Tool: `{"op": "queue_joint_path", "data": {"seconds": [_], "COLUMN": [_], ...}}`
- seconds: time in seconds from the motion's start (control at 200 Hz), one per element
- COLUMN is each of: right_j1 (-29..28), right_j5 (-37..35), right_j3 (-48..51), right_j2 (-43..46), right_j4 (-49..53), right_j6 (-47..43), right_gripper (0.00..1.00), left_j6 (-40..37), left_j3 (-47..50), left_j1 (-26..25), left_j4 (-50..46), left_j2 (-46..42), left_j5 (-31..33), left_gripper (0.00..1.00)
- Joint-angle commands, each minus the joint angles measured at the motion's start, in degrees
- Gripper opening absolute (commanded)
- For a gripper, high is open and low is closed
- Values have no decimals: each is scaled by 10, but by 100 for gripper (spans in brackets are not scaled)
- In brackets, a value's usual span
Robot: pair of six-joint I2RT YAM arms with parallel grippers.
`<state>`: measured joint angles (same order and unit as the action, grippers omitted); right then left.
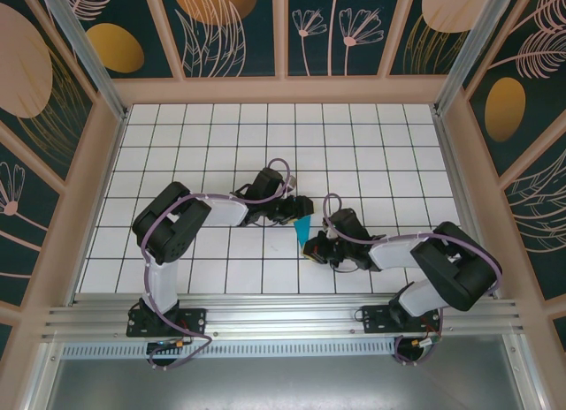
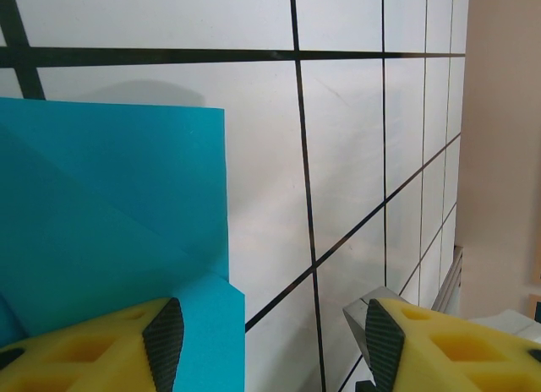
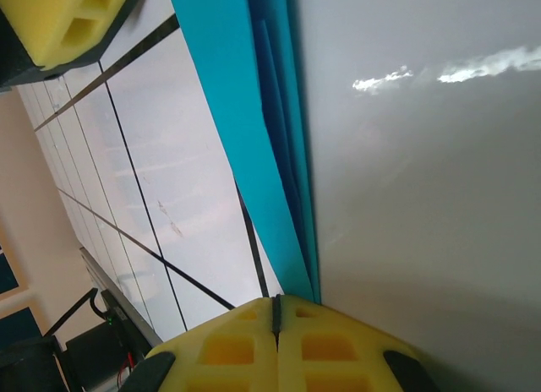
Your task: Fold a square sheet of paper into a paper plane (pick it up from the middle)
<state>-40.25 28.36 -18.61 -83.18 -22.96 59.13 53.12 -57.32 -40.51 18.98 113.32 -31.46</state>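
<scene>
Square sheet of paper (image 3: 228, 113), folded narrow, is pinched in your closed right gripper (image 3: 275, 318). Left gripper (image 2: 272, 345) stands parted, empty, paper beside one jaw. Judged mid-fold; next, your left must open wider.

The right gripper (image 3: 275, 323) has its yellow jaws pressed flat together, pinching the narrow end of the teal paper (image 3: 241, 130). From the jaws the paper's folded layers fan up and away, widening toward the far edge. Left of the jaws lies the white black-gridded surface (image 3: 169, 189), and far beyond them to the left sits another yellow padded finger (image 3: 63, 20).
</scene>
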Motion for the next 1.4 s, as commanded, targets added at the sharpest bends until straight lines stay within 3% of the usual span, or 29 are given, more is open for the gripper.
{"op": "queue_joint_path", "data": {"seconds": [0.0,0.165,0.265,0.43,0.585,0.786,0.956,1.161,1.391], "right_j1": [-11,-14,-18,-24,-32,-32,-37,-23,-9], "right_j5": [15,25,-16,-32,-21,-3,-58,-76,-60], "right_j3": [23,39,20,13,8,27,-6,-29,-57], "right_j2": [2,-18,-29,-23,29,19,15,110,69], "right_j4": [70,62,137,163,158,129,195,147,64], "right_j6": [-2,1,-17,-17,-15,-14,-20,-27,-22], "right_gripper": [5,4,2,0,0,0,0,0,0], "left_j6": [-25,-27,-27,-26,-26,-25,-27,-26,-28], "left_j3": [6,5,4,4,4,4,3,6,2], "left_j1": [0,0,0,0,0,1,0,0,1], "left_j4": [-48,-51,-50,-50,-51,-50,-52,-51,-54], "left_j2": [46,47,49,46,45,46,45,43,44], "left_j5": [61,61,59,60,60,60,59,60,57], "left_gripper": [62,61,61,61,61,61,61,61,61]}}
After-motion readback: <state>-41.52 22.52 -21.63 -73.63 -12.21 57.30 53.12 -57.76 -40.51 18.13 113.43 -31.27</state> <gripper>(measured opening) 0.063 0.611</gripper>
